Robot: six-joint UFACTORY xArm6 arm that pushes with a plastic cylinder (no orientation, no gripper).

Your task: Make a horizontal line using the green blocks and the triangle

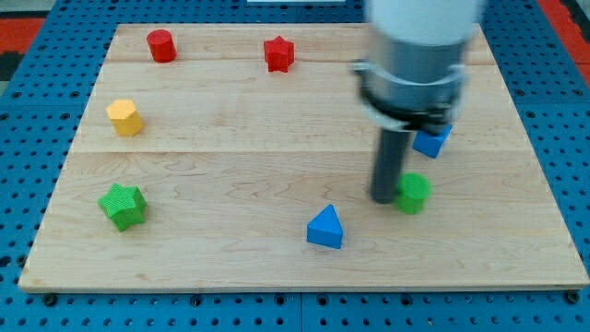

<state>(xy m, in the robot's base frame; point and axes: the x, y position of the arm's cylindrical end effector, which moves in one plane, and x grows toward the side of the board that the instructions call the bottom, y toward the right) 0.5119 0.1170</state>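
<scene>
Camera view, the only one, shows a pale wooden board [277,101] on a blue perforated table, with my tip [383,199] down on the wood at the view's lower right; the rod carries nothing and simply rests its end against the left face of the green block [413,193], a small rounded or many-sided piece whose exact shape I cannot make out. The blue triangular block [325,227] lies down and to the view's left of that, near but apart, and the green star-shaped block [123,205] sits well apart near the board's left edge, at roughly the same height as the other two. A blue block [431,140] peeks out behind the arm just above the green one, its shape partly hidden. A yellow hexagonal block [124,117], a red cylinder [161,45] and a red star-shaped block [278,53] lie toward the view's top, clear of the work. As I judge it, the three task pieces already sit in a loose row, so only short corrections are called for. From this side, a push sends the green block rightward, widening the gap; better to come around and nudge through the block's centre, slowly, so it slides without spinning off the tip, and to avoid clipping the blue block above.
</scene>
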